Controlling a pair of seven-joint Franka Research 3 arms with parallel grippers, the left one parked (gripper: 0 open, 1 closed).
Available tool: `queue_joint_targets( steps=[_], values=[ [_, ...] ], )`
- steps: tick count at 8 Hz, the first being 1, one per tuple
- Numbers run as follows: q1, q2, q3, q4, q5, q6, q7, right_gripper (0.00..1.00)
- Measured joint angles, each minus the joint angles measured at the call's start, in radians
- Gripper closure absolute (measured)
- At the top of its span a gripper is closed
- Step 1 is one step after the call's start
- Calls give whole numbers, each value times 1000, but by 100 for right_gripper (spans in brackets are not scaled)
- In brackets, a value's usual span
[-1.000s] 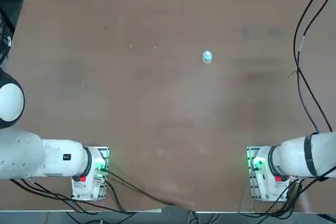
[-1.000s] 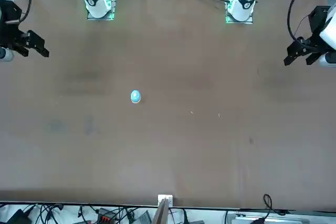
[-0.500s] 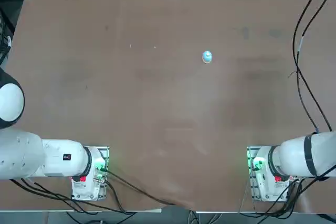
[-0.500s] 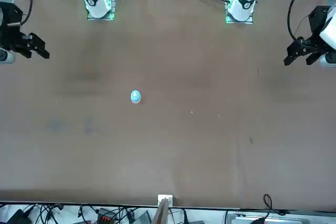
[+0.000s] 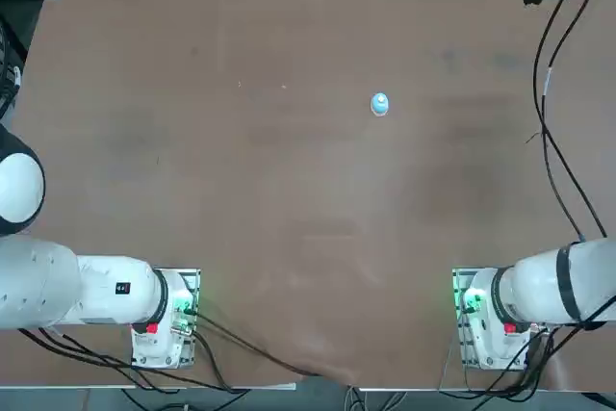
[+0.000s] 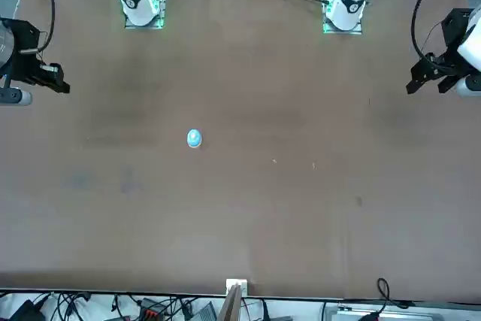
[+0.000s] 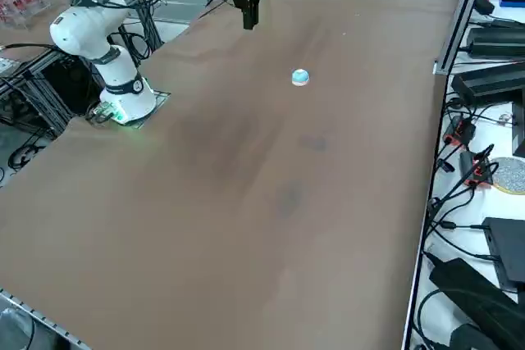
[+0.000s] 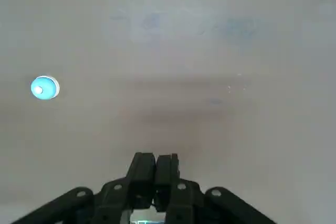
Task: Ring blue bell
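The blue bell stands alone on the brown tabletop, a little beyond the middle and toward the right arm's half. It is upright, its pale button facing up. In the front view the blue bell sits left of centre, and in the right side view it is in the open, with nothing touching it.

The right claw hangs above the tabletop near its right edge — well apart from the bell and high over the surface. In the right side view the right claw points straight down. In the wrist view the two black fingers press together with no gap between them, so the right claw is closed and holds nothing. The blue bell shows in that same view, off to one side of the fingers — not under them.
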Motion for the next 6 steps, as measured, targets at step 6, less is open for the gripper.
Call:
queue_joint_targets(
  steps=[6],
  values=[
    [197, 83, 19, -11, 33, 21, 221, 99]
  ],
)
